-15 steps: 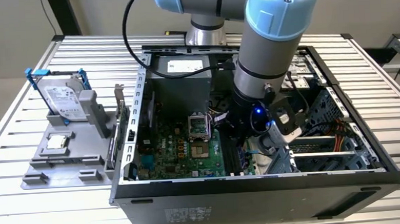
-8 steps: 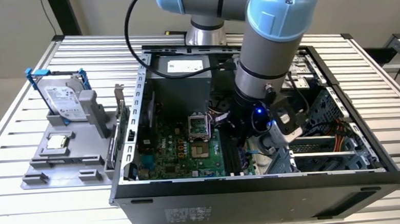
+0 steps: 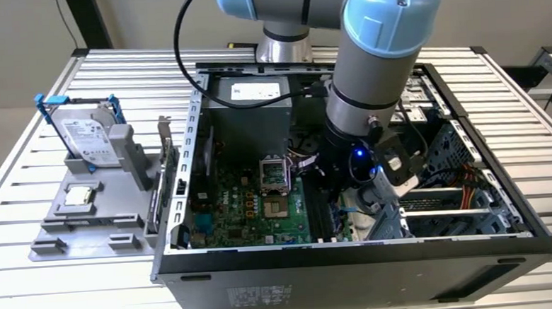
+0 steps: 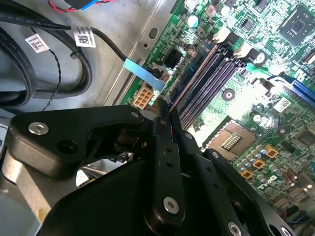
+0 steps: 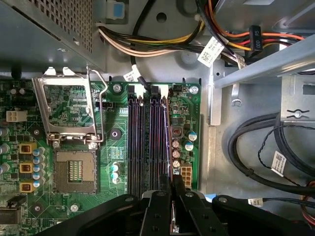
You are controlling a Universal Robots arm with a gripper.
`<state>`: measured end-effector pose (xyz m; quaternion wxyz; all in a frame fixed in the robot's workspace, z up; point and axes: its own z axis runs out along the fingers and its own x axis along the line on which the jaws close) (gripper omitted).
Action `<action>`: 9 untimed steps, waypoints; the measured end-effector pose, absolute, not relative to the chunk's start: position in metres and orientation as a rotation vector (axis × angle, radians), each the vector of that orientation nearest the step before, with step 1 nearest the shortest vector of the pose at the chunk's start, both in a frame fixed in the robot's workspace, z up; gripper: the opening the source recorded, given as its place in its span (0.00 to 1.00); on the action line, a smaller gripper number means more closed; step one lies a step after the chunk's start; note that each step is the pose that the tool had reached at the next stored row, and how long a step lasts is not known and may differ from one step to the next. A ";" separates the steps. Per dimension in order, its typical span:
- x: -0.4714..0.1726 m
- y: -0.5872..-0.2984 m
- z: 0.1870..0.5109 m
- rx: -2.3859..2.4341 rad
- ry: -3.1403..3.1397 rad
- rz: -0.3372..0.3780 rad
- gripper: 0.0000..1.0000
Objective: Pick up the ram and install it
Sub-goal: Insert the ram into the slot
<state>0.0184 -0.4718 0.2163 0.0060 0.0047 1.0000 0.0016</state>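
Note:
The ram (image 5: 168, 132) shows edge-on as a long thin strip. It stands in the outermost of the black motherboard slots (image 5: 140, 142), the one nearest the board's edge. My gripper (image 5: 173, 181) is shut on the ram's near end, with its black fingers (image 5: 161, 201) pressed close on either side. In the second wrist view the ram (image 4: 194, 73) runs away from the gripper (image 4: 165, 105) along the slots (image 4: 211, 78). In the exterior view the arm's wrist (image 3: 357, 161) reaches down into the open computer case (image 3: 357, 253).
An open processor socket (image 5: 74, 169) lies beside the slots. Black cables (image 5: 266, 147) and a wire bundle (image 5: 147, 44) lie around the board. Outside the case, a grey fixture (image 3: 48, 226) carries a silver hard drive in a blue frame (image 3: 88, 136) and a square processor chip (image 3: 78, 197).

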 end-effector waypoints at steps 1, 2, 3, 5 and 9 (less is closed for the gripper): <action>0.018 -0.472 0.216 0.015 3.130 0.005 0.00; 0.018 -0.472 0.216 0.015 3.130 0.006 0.00; 0.018 -0.473 0.216 0.015 3.130 0.006 0.00; 0.016 -0.473 0.216 0.015 3.130 0.005 0.00; 0.015 -0.474 0.216 0.015 3.131 0.005 0.00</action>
